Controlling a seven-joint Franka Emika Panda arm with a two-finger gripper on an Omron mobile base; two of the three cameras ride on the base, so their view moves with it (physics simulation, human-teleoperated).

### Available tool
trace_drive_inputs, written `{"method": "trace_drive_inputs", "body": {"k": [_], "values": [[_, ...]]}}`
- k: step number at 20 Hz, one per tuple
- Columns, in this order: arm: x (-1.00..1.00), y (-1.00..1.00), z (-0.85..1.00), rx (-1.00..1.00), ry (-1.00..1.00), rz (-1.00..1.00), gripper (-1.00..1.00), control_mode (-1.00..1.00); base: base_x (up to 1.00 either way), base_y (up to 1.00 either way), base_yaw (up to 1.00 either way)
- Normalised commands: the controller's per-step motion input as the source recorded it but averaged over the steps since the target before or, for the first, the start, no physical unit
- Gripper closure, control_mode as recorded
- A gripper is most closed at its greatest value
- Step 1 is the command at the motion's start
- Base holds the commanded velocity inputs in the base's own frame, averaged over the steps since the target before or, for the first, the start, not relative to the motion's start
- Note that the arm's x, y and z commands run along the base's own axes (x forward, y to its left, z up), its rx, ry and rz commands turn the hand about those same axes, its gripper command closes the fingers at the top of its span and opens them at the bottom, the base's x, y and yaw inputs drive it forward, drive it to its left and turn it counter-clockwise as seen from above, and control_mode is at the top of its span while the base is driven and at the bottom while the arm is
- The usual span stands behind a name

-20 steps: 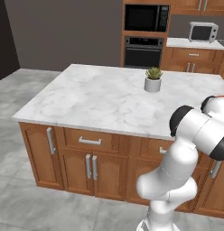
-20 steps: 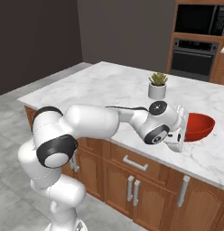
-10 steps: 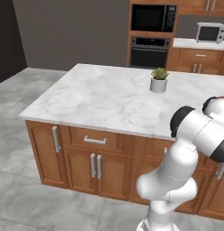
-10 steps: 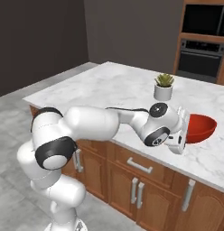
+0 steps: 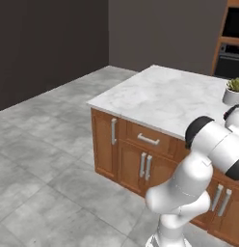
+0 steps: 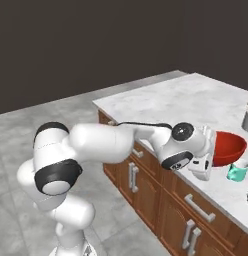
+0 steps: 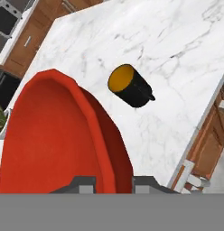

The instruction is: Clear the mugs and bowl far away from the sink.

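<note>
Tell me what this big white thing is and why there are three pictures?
It's a robot arm on a base that can drive around a pretend kitchen. Two pictures come from cameras riding behind the arm, one on its left, one on its right. The third comes from a camera on its hand, looking along its gripper. The gripper pinches the rim of a red bowl, held above the marble counter. On the counter stand a black mug with an orange inside and a small teal mug. A plant in a white pot stands farther back.
</note>
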Motion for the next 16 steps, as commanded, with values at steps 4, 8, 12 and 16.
{"method": "trace_drive_inputs", "body": {"k": [4,8,12,16], "values": [[0.00,0.00,0.00,0.00,0.00,0.00,1.00,1.00,0.35,0.37,0.06],[0.00,0.00,0.00,0.00,0.00,0.00,1.00,1.00,0.79,0.49,0.00],[0.00,0.00,0.00,0.00,0.00,0.00,1.00,1.00,0.37,0.06,-0.01],[0.00,0.00,0.00,0.00,0.00,0.00,1.00,1.00,0.32,-0.21,-0.06]]}}
